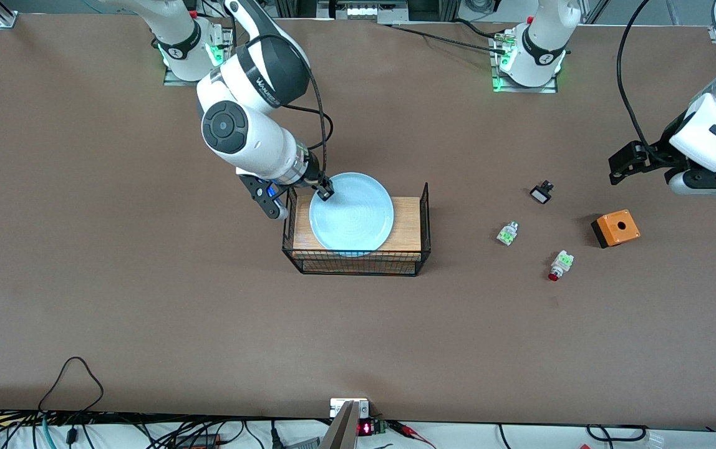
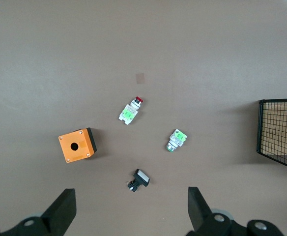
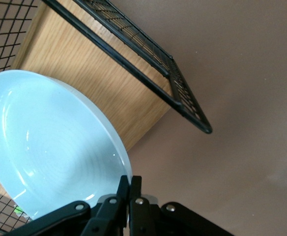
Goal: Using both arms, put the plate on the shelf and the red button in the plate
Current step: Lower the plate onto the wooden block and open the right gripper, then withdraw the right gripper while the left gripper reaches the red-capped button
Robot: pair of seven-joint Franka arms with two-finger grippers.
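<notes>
- Red button (image 1: 561,264) lies nearest the camera, untouched on the table toward the left arm's end, cap pointing at the camera; about 4 o'clock from the basket (image 1: 423,215).
- Plate (image 1: 351,214) sits over the basket's wooden board (image 1: 405,229); right gripper (image 1: 325,193) clenched on its rim at roughly 10 o'clock. Not released, so plate step looks nearly done.
- Left gripper (image 1: 645,168) hangs open over bare table, at 1 o'clock from the button. Button step not begun.
- Room: plate rim close to the basket wire on the camera side. Orange box (image 1: 615,228) and green-white switch (image 1: 507,233) flank the button, both apart from it; descent looks clear.
</notes>
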